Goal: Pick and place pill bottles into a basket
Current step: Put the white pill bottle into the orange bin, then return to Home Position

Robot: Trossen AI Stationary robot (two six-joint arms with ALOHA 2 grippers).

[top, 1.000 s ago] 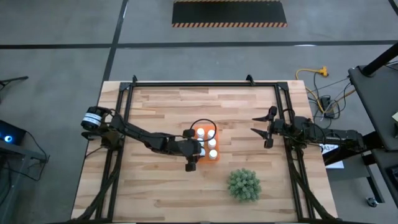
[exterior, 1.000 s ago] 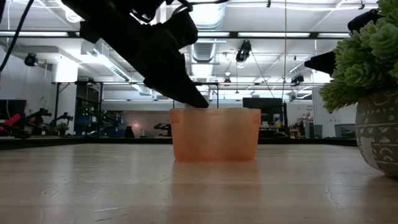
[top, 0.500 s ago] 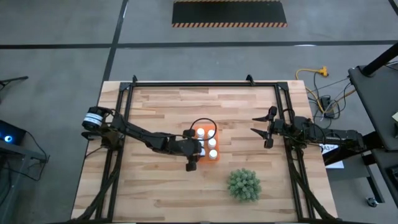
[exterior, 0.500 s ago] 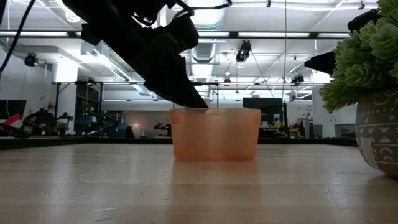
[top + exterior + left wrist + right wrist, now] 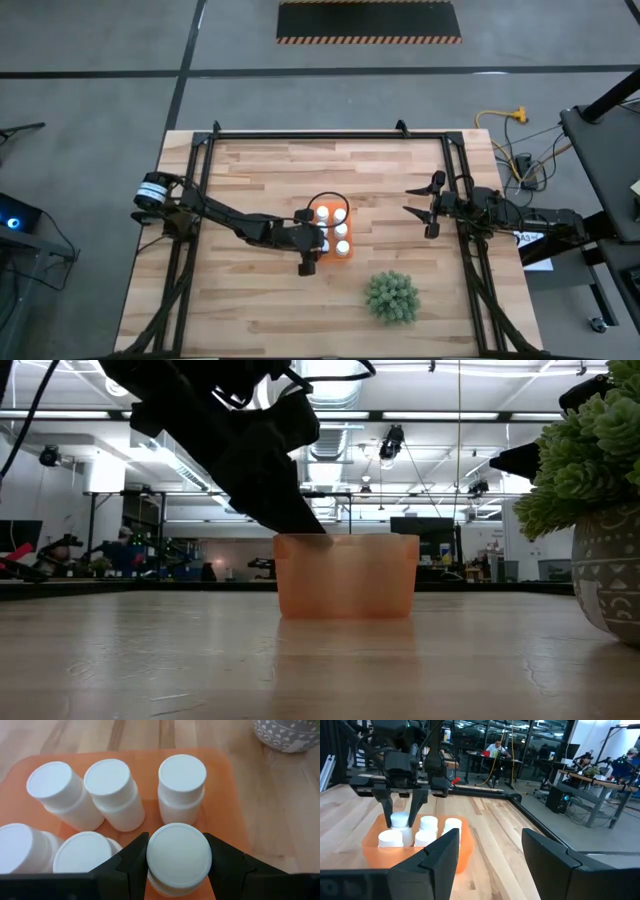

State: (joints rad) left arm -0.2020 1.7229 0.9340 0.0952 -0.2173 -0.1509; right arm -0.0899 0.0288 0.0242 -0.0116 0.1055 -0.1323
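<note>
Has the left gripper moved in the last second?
No: the left gripper, part open around a bottle, has stayed practically still at the basket rim in the low view.

- The place was a robotics lab or workshop in a large open industrial hall.
- The wooden table [image 5: 320, 210] stood on a grey concrete floor [image 5: 100, 60], inside a black metal frame [image 5: 330, 134].
- A black mat with striped hazard edging [image 5: 368, 21] lay on the floor beyond the table.
- A yellow cable [image 5: 497, 118] trailed beside the rig.
- Overhead ran ducts [image 5: 345, 390] and strip lights.
- In the background, desks [image 5: 580, 775] carried equipment, and a person [image 5: 495, 747] sat at one.
</note>
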